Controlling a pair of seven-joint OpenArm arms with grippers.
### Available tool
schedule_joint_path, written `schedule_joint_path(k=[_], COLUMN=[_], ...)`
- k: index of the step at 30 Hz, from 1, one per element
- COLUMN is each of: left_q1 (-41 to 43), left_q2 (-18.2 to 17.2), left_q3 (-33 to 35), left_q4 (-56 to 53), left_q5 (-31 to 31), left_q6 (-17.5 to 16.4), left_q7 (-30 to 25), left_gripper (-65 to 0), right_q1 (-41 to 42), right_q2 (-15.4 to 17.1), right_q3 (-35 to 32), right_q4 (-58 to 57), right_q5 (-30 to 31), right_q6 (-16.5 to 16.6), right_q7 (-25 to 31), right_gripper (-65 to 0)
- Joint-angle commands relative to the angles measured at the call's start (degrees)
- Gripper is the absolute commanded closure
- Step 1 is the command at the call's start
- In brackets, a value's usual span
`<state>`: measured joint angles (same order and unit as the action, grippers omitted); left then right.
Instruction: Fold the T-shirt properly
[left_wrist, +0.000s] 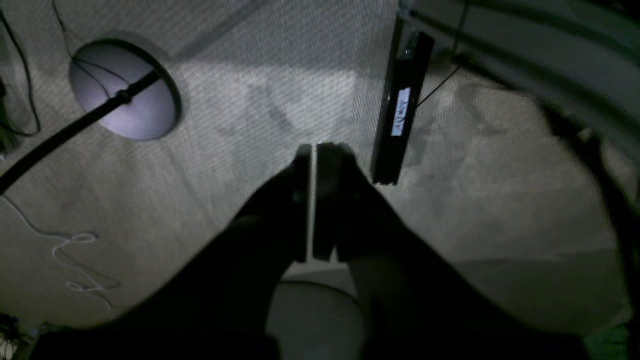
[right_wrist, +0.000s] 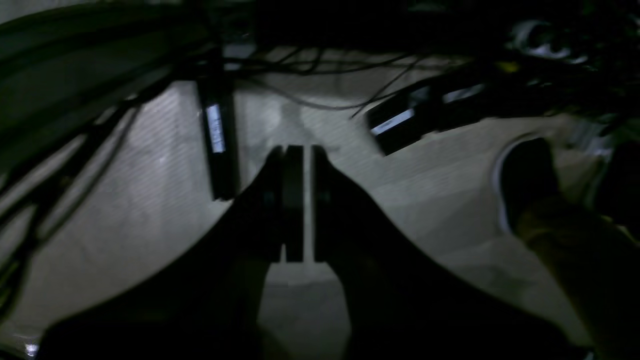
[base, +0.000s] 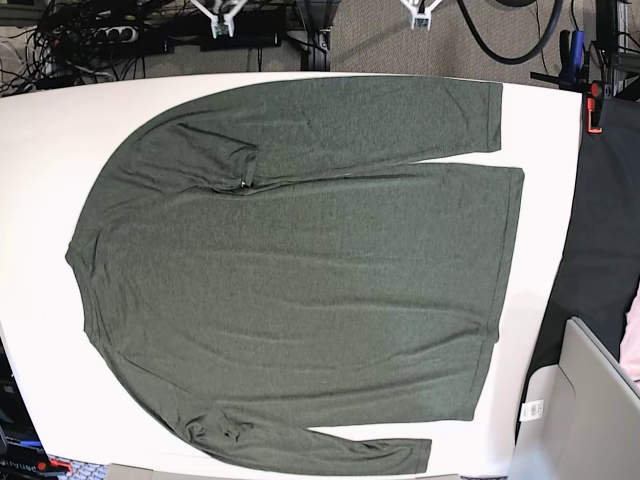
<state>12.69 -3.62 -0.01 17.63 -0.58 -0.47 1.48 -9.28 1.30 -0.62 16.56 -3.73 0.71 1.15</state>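
Left gripper (left_wrist: 314, 150) is being seen from its wrist camera with the jaws pressed together, only a thin slit between them, nothing being held. It is being pointed at grey carpeted floor (left_wrist: 225, 165), well away from the work area. Past it, a black bar with a white label (left_wrist: 400, 110) is lying on the floor, and further left a round lamp base (left_wrist: 125, 90) with a black pole (left_wrist: 75, 127) is being shown. Loose white cord (left_wrist: 75, 255) is lying on the carpet at near left.

Right gripper (right_wrist: 305, 150) is likewise being kept closed, jaws nearly touching, nothing between them. It is also being aimed at floor. Beyond it, another labelled black bar (right_wrist: 217, 135) and tangled dark cables (right_wrist: 310, 65) are being seen. A dark shoe with a pale sole edge (right_wrist: 525, 180) is being shown at right; the rest there is too dim to tell.

In the base view only the tips of both grippers are being shown, at the top edge. The T-shirt (base: 300, 290) is being laid flat across the white surface (base: 50, 160), unfolded, collar end toward the view's left, hem toward the right. One long sleeve (base: 380, 120) is being run along the far edge, the other sleeve (base: 320, 445) along the near edge. Black cloth (base: 600, 250) is hanging right of the surface, with a grey box (base: 575, 420) at the near right corner.
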Motion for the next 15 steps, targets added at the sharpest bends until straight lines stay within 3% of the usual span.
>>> schedule_joint_path(k=[1,9,15], left_q1=[1.51,10.56,22.78], left_q2=[-1.09,-4.60,-5.66], left_q3=[0.05,-0.12,-0.12], left_q4=[1.58,13.10,34.11], left_q5=[0.10,0.01,-0.08], left_q6=[0.43,0.43,0.43], left_q7=[-0.20,-0.20,0.15], left_gripper=[0.0,0.0,0.0], right_q1=[-1.84,-13.71,-26.46], right_q2=[0.77,5.07,8.68], right_q3=[-0.04,-0.04,0.40], right_q4=[1.33,16.81,38.96], right_q5=[0.17,0.17,0.61], right_q6=[0.04,0.04,-0.05], right_q7=[0.04,0.04,0.04], right_gripper=[-0.2,-0.1,-0.1])
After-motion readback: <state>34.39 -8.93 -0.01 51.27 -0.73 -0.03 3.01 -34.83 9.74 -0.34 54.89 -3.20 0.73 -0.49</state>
